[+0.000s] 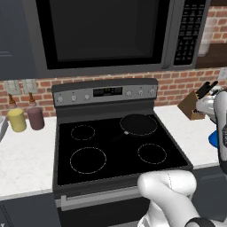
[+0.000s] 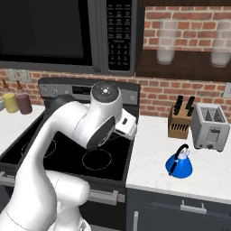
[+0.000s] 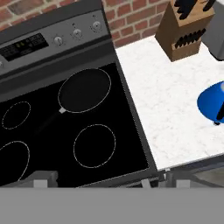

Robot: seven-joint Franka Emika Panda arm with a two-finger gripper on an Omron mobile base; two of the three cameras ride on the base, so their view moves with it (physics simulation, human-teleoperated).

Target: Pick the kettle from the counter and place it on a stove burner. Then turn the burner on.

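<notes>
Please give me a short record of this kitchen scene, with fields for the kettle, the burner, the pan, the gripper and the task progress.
kettle: blue kettle upright on the counter right of the stove, in front of the toaster and knife block
burner: largest outlined circle, front left, bare
pan: dark pan on the back right burner
gripper: open and empty
progress: kettle not yet picked up

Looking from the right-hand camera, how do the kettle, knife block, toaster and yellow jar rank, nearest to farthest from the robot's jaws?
1. Kettle, front of the right counter, and knife block, at its back: too close to call.
2. Toaster, further right, at the back.
3. Yellow jar, far left, across the stove.
</notes>
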